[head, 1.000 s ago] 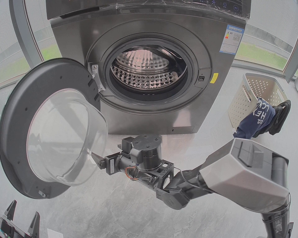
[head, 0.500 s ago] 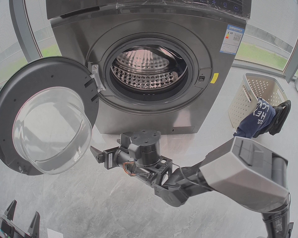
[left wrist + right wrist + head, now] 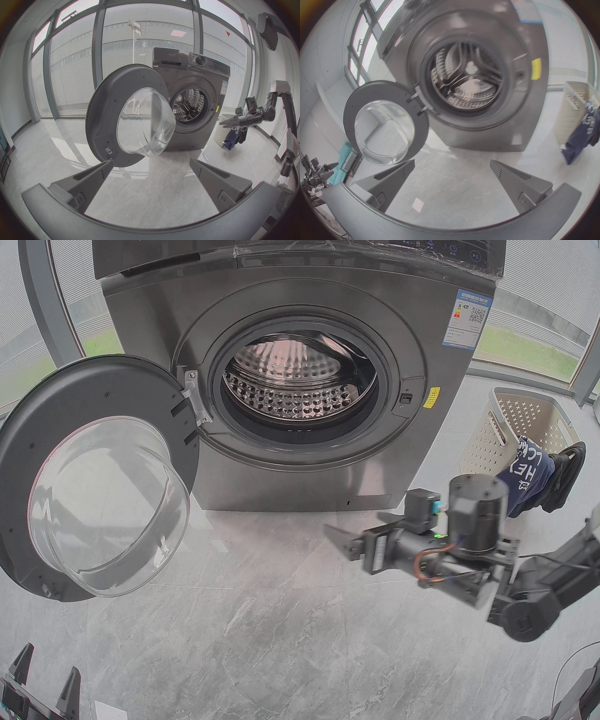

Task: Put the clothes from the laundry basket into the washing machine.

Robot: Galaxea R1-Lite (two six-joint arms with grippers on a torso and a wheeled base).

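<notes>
We see our right pincer [image 3: 451, 161] released, hanging over the grey marble floor [image 3: 250, 627] before the grey front-loading washing machine [image 3: 294, 384], whose round glass-bowled door [image 3: 100, 490] stands wide open. Our left pincer [image 3: 150, 161] is released too. A navy printed garment [image 3: 528, 474] and a black garment [image 3: 565, 474] drape over the rim of the cream perforated plastic laundry basket [image 3: 500, 427], right of the machine.

A: What colour is the washing machine [image 3: 147, 309]?
B: Dark grey; its drum [image 3: 294, 390] is shiny silver, dotted with holes.
A: The basket [image 3: 482, 446]?
B: Cream, patterned with small holes. The shirt [image 3: 528, 480] is navy with white lettering; the other garment [image 3: 567, 472], black. The floor [image 3: 250, 627] is grey, marbled.
</notes>
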